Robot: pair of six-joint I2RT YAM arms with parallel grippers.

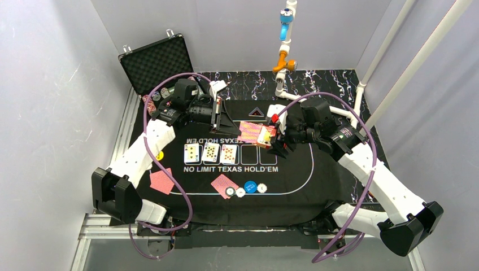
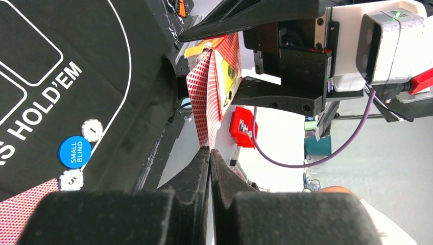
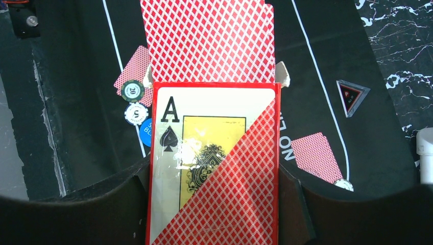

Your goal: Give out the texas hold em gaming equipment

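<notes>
While three face-up cards [image 1: 210, 152] fill boxes on the mat [image 1: 294, 169] and two lie empty, left fingers [image 2: 210, 153] clench a red-backed card [image 2: 201, 102] at the deck [image 3: 214, 153], itself grasped by right fingers [image 3: 214, 209] above the mat; dealing seems midway.

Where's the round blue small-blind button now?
In the top view, the blue button sits at the black mat's near edge, between a white striped chip on its left and a white disc on its right.
</notes>
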